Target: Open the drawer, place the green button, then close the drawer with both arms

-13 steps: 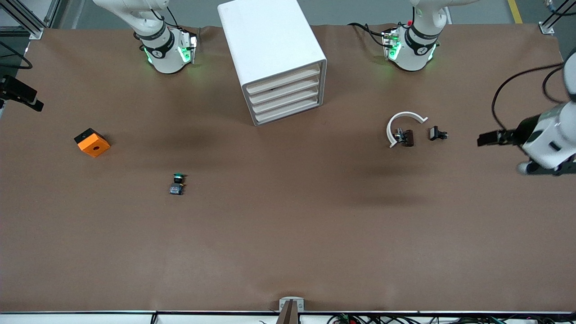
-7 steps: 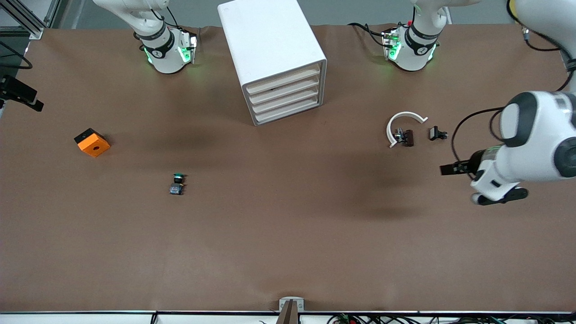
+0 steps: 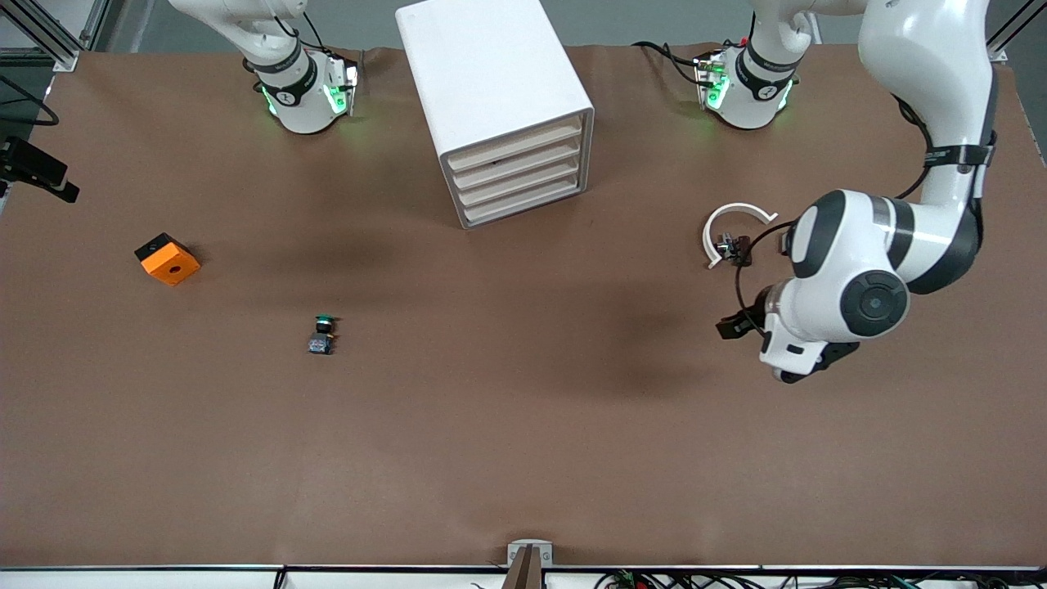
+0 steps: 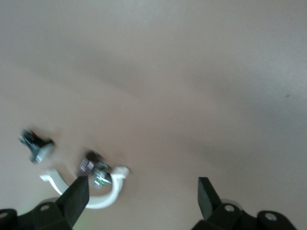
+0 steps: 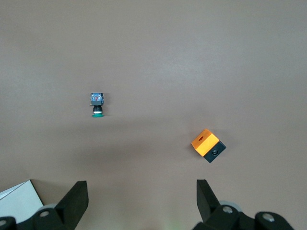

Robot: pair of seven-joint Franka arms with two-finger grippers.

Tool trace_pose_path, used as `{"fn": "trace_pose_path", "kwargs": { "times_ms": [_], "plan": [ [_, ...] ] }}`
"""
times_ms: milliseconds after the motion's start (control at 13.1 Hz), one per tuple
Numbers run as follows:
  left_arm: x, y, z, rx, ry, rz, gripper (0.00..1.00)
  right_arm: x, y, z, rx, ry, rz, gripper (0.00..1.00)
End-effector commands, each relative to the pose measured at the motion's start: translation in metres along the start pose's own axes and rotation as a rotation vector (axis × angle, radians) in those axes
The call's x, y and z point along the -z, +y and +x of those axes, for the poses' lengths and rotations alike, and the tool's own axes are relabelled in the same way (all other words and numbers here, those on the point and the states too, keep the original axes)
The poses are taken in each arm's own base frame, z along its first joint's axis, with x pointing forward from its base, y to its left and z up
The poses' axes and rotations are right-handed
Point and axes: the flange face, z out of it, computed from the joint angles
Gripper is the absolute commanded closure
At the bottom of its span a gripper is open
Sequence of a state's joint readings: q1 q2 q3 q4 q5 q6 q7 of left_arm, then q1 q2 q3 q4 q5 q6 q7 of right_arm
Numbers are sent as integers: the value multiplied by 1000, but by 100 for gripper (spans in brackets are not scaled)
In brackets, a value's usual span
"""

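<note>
Standing at the 12 o'clock edge of the tabletop (image 3: 523, 458), the white cabinet (image 3: 491, 82) has all four drawers shut; the drawer (image 3: 517, 150) fronts face 5 o'clock onto bare brown surface.

Button (image 3: 321, 334): lying on its side, around 8 o'clock from the cabinet and well apart from it, open room all round.

Orange block (image 3: 168, 258): at 10 o'clock from the button, toward the right arm's end.

White curved strip (image 3: 732, 225) with small black parts (image 3: 734, 247): toward the left arm's end, at 4 o'clock from the cabinet.

Left gripper (image 4: 141, 191): fingers (image 4: 76, 199) spread wide, empty, over bare tabletop just beside the strip, its arm arching in from the 12 o'clock edge.

Right gripper (image 5: 141, 194): fingers spread wide, empty, high above the button and block; only this arm's base and fingers show in the front view.
</note>
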State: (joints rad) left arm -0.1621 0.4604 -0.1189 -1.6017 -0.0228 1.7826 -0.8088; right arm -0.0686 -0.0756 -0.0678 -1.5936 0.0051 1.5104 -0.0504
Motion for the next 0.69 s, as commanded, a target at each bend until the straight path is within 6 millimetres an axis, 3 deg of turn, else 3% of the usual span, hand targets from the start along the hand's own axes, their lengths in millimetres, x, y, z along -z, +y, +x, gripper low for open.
{"fn": "trace_pose_path", "kwargs": {
  "times_ms": [0, 305, 611],
  "plan": [
    [-6, 25, -23, 138, -51, -18, 0, 3, 1, -8, -10, 9, 1, 0],
    [-35, 56, -48, 419, -181, -12, 0, 3, 1, -8, -12, 8, 1, 0],
    [-64, 70, -73, 640, -303, 98, 0, 3, 1, -8, -12, 8, 1, 0]
  ]
}}
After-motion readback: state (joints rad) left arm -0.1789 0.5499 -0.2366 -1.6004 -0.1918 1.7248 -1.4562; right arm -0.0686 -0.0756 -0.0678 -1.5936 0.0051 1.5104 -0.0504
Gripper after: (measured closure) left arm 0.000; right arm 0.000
